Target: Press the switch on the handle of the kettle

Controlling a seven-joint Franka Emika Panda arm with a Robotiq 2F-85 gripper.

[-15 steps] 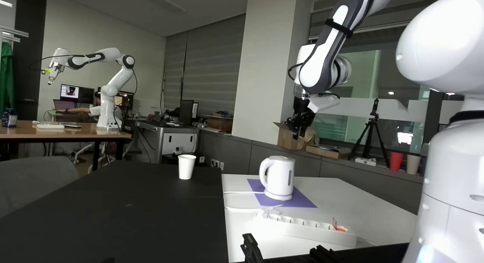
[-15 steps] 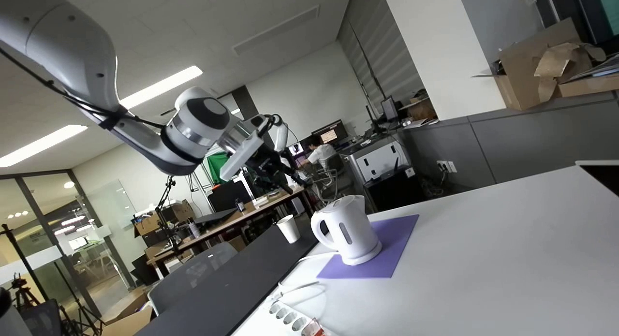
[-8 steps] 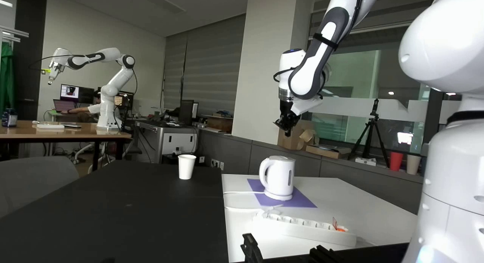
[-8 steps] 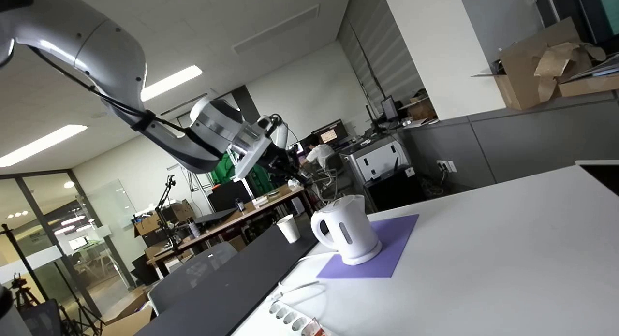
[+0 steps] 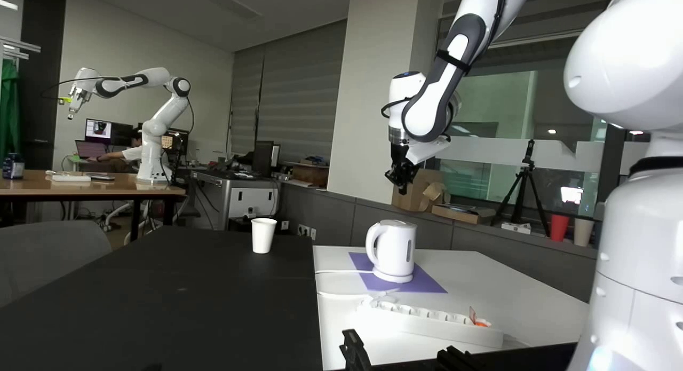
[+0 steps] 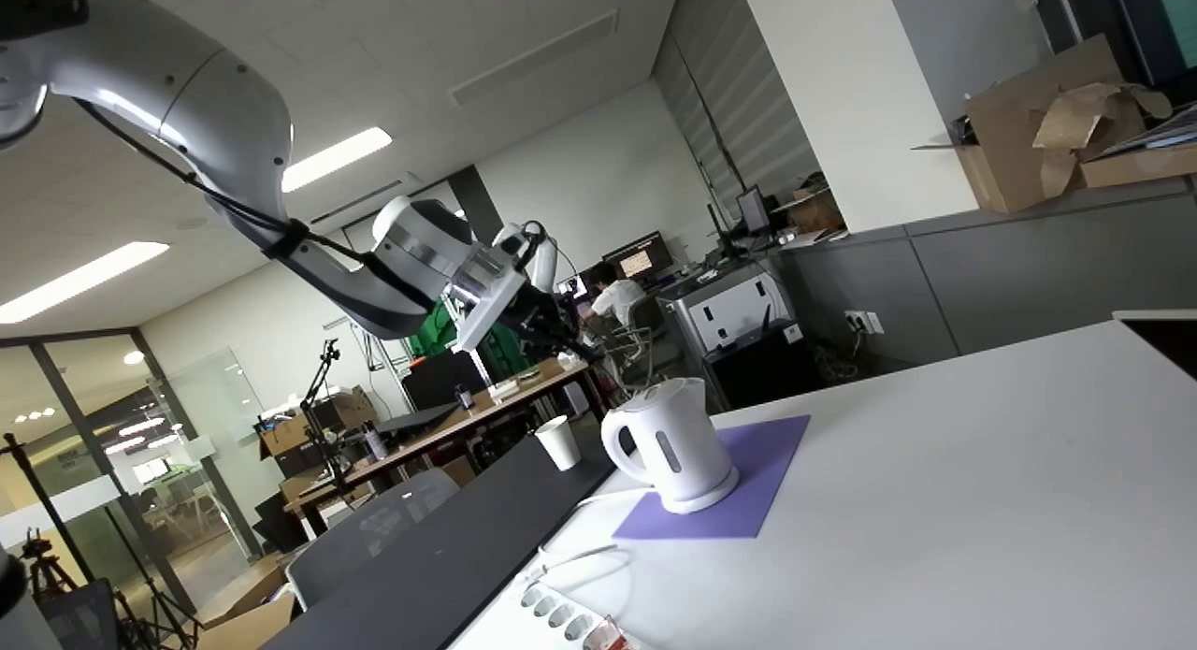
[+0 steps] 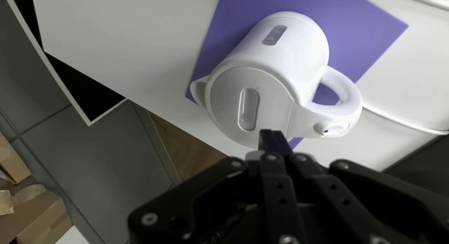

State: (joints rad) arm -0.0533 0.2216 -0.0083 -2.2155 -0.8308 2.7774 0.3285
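Note:
The white kettle (image 5: 399, 248) stands upright on a purple mat (image 5: 427, 284); it also shows in an exterior view (image 6: 675, 444) and in the wrist view (image 7: 294, 51). Its curved handle (image 7: 350, 93) points right in the wrist view, with a small switch (image 7: 331, 129) bearing a red mark on top. The handle faces left in both exterior views. My gripper (image 7: 276, 134) is shut and empty, fingertips together. In the wrist view the tips overlap the lid's edge, left of the switch. In an exterior view the gripper (image 5: 402, 190) hangs above the kettle, apart from it.
A white power strip (image 5: 437, 324) lies on the white table (image 5: 507, 285) in front of the kettle. A white cable (image 7: 400, 121) runs from the kettle's side. A white paper cup (image 5: 262, 236) stands on the black table (image 5: 187, 296). A cardboard box (image 5: 410, 195) sits on the ledge behind.
The arm and gripper have moved left in an exterior view, to above the kettle, with only a slight shift in the last half second. The kettle, mat and cup have not moved.

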